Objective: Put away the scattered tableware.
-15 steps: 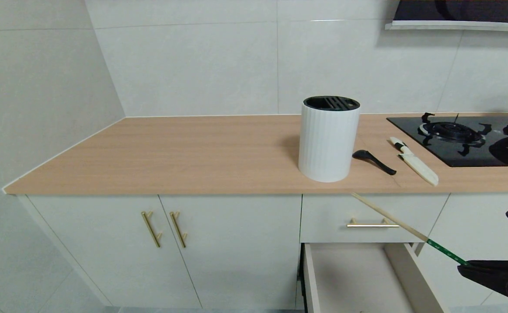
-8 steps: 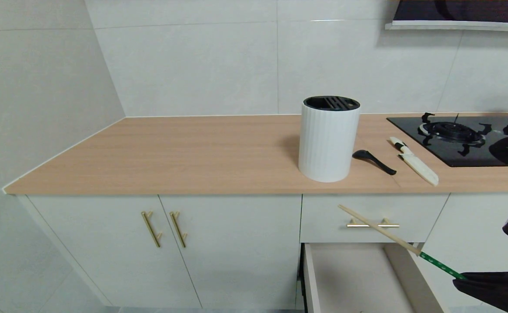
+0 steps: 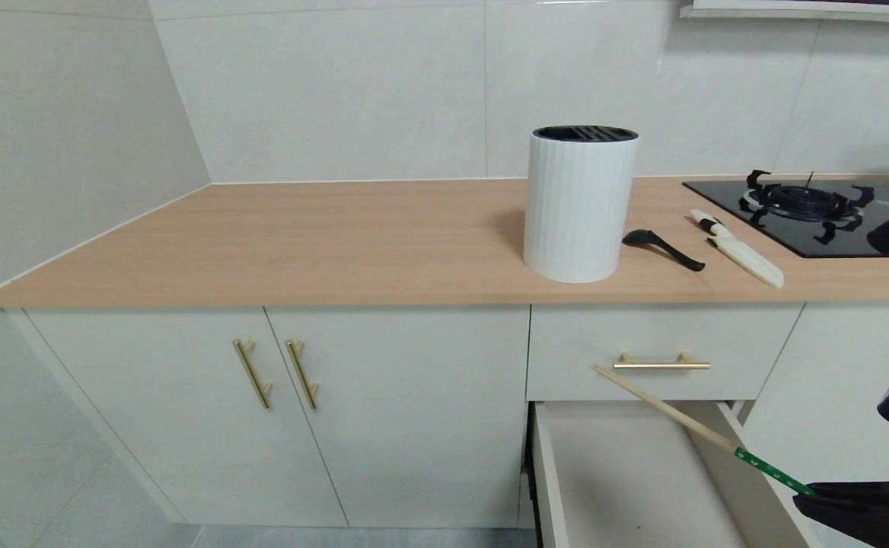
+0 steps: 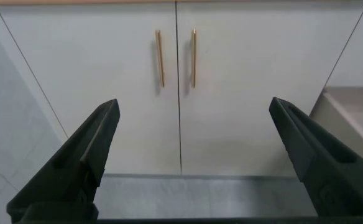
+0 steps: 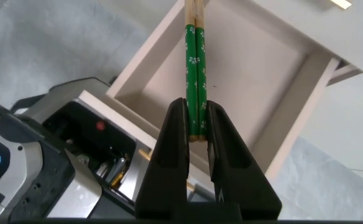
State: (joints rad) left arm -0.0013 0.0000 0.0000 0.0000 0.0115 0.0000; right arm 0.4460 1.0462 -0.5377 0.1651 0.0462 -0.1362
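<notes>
The wooden countertop (image 3: 300, 243) spans the head view, with the gas hob (image 3: 810, 221) at its 3 o'clock end. Below it, at about 5 o'clock, the open drawer (image 3: 619, 479) stands pulled out, its pale floor bare where it can be seen. On the counter the white ribbed utensil holder (image 3: 580, 205) stands upright. The black spoon (image 3: 661, 247) lies just beside it at 3 o'clock, and the white-bladed knife (image 3: 741, 251) lies beyond the spoon, apart from it.

The left gripper (image 4: 194, 109) hangs low before the cabinet doors (image 4: 175, 93), its jaws spread wide with nothing between them. The right gripper (image 5: 194, 115) is clamped on the green ends of a pair of chopsticks (image 3: 688, 426). They run from it toward 10 o'clock in the head view, the bare wooden tips leading. They seem to hover above the drawer's mouth rather than rest in it, though depth is hard to judge.

The chopsticks are likely light, thin, stiff and smooth, so the two may scissor or slide against each other. Pinched at the thick end, they make a long lever; a hold nearer the middle would steady them
</notes>
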